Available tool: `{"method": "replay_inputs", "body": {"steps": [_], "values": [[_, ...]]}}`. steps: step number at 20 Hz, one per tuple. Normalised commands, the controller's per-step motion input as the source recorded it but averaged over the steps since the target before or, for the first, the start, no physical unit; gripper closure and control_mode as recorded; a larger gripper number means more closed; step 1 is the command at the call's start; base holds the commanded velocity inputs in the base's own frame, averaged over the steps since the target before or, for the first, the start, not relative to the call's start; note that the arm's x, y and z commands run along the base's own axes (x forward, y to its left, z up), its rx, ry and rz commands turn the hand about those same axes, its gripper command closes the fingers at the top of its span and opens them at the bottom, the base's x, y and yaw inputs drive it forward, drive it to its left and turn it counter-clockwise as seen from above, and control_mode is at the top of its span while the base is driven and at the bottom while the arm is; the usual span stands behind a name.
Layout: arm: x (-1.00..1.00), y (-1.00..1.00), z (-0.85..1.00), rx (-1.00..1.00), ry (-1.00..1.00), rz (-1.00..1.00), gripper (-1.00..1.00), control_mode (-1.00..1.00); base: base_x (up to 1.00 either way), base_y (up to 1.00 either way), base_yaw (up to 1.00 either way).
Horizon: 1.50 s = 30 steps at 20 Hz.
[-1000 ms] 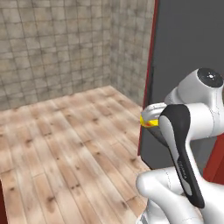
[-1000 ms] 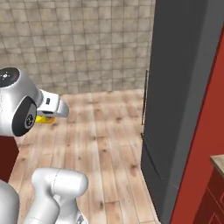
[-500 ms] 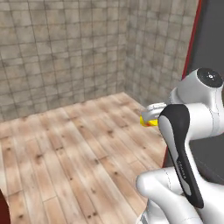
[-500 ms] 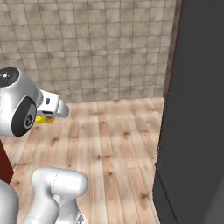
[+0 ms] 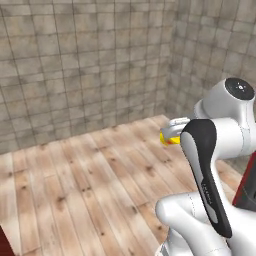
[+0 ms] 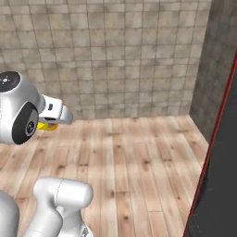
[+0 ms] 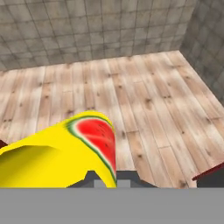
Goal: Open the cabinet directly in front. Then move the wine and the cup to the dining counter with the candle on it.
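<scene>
Left base view looks over a wide wooden plank floor [image 5: 90,185] that runs back to grey-beige tiled walls [image 5: 85,65] meeting in a corner at the upper right. The white arm [image 5: 220,165] rises from the lower right of that view, folded on itself, with a dark strip down its forward link. A narrow red edge [image 5: 248,182] shows behind the arm at the right border.

From the right base view the same floor and tiled corner appear, and a dark panel with a thin red edge [image 6: 217,134] cuts diagonally across the right side. The arm's rounded white joint sits at the left.

Just beyond the arm's wrist is the cup [image 5: 169,138], small and yellow, held off the floor at about the height of the wrist. In the right base view it peeps out beneath the white wrist block as a yellow sliver [image 6: 46,126]. In the hand view the cup [image 7: 65,153] lies close to the camera and tilted, its yellow side marked with a red patch rimmed in green, like a melon slice.

The end effector [image 7: 111,177] is clenched on the cup; its dark finger tips [image 7: 94,178] show at the bottom of the hand view, right against the yellow wall.
</scene>
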Motion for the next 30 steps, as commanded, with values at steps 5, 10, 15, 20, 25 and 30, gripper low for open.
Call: {"method": "replay_inputs", "body": {"steps": [5, 10, 15, 20, 25, 30], "values": [[0.00, 0.00, 0.00, 0.00, 0.00, 0.00, 1.00, 1.00, 1.00, 0.27, 0.10], [0.00, 0.00, 0.00, 0.00, 0.00, 0.00, 1.00, 1.00, 1.00, 0.30, 0.11], [0.00, 0.00, 0.00, 0.00, 0.00, 0.00, 1.00, 1.00, 1.00, 0.37, 0.16], [0.00, 0.00, 0.00, 0.00, 0.00, 0.00, 1.00, 1.00, 1.00, 0.30, 0.25], [0.00, 0.00, 0.00, 0.00, 0.00, 0.00, 1.00, 1.00, 1.00, 0.09, 0.49], [0.00, 0.00, 0.00, 0.00, 0.00, 0.00, 1.00, 1.00, 0.94, 0.00, 0.79]]}}
